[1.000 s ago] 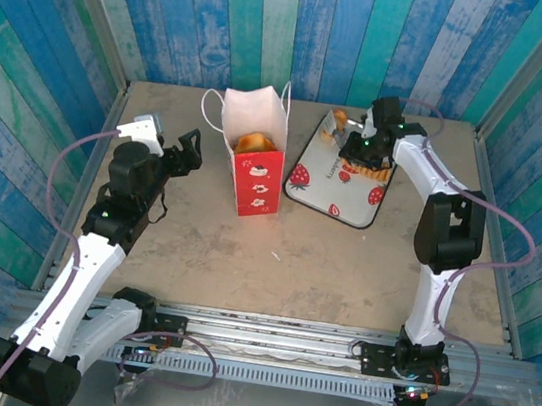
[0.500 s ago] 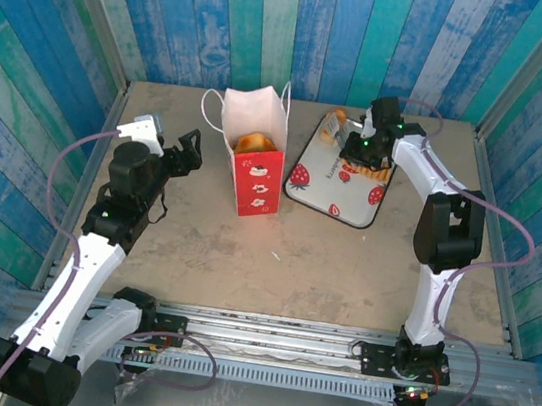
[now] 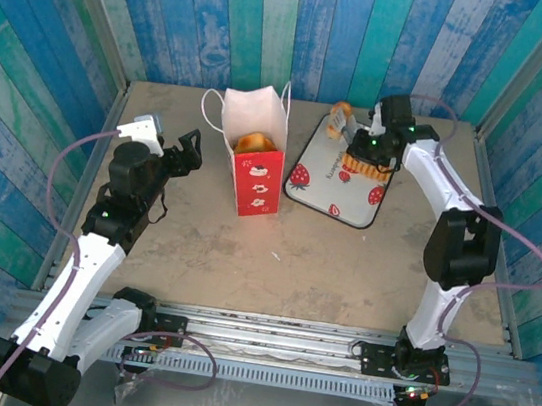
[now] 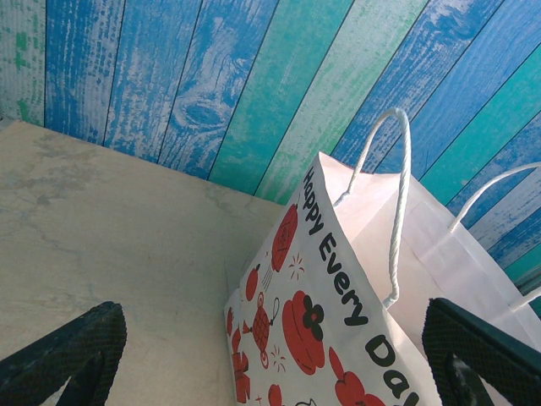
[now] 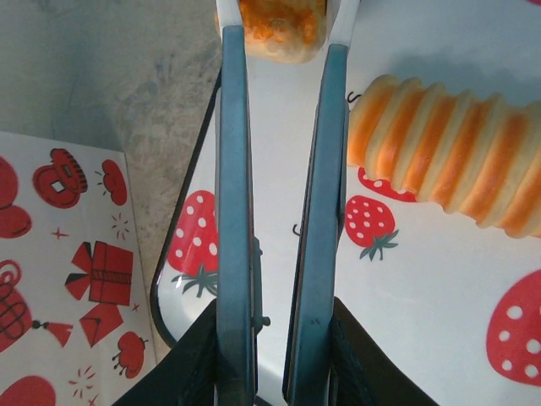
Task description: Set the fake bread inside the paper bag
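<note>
- The right gripper (image 5: 279,41) (image 3: 347,133) was closed on a pair of tongs that held a small glossy golden-orange toy pastry (image 5: 279,17) (image 3: 340,119). The pastry was pinched between the tips of the tongs' two grey-blue arms (image 5: 234,169), which stood narrow and nearly parallel.
- The held pastry sat over the far left corner of a white rectangular tray printed with red strawberries and edged in black (image 5: 406,338) (image 3: 337,200). It was clear of the tray's surface.
- Just right of the tongs, a ridged golden-orange toy loaf with pale and orange bands (image 5: 448,161) (image 3: 360,163) lay on the tray, apart from the gripper.
- Left of the tray, and apart from it, stood the small white paper gift bag with a red lower part printed with white figures and thin white cord handles (image 3: 254,180) (image 4: 338,279). It was upright with its mouth open.
- Another golden-orange toy pastry (image 3: 252,143) showed inside the bag's mouth.
- The left gripper (image 3: 185,151) (image 4: 275,347) was wide open and held nothing. In the left wrist view its dark fingers (image 4: 76,347) were spread to either side of the bag. In the top view it was near the bag's left side but not touching it.
- Everything rested on a beige tabletop (image 3: 343,264) enclosed by blue and teal painted plank walls (image 3: 326,29).
</note>
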### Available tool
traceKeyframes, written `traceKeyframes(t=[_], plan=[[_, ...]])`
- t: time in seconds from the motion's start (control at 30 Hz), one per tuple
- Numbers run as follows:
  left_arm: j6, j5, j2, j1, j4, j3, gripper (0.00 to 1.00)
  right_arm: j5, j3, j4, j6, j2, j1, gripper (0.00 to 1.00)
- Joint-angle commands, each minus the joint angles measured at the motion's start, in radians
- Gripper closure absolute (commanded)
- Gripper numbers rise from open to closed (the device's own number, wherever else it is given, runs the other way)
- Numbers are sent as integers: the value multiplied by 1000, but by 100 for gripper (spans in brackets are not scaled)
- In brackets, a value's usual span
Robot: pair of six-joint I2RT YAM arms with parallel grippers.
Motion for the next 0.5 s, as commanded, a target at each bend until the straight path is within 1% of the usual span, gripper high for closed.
traceKeyframes(t=[0.0,0.17,0.27,0.47], plan=[[-8,8,-6,5,-6,10,6,-1,-41,52,-4,-106,4,99],[-17,44,10,5,-17,35,6,-3,-107,85,3,-255,16,99],[-27,90,35,6,-28,59,6,5,-139,98,5,-338,32,100],[-55,136,52,5,-20,71,2,9,-180,126,2,-481,74,99]])
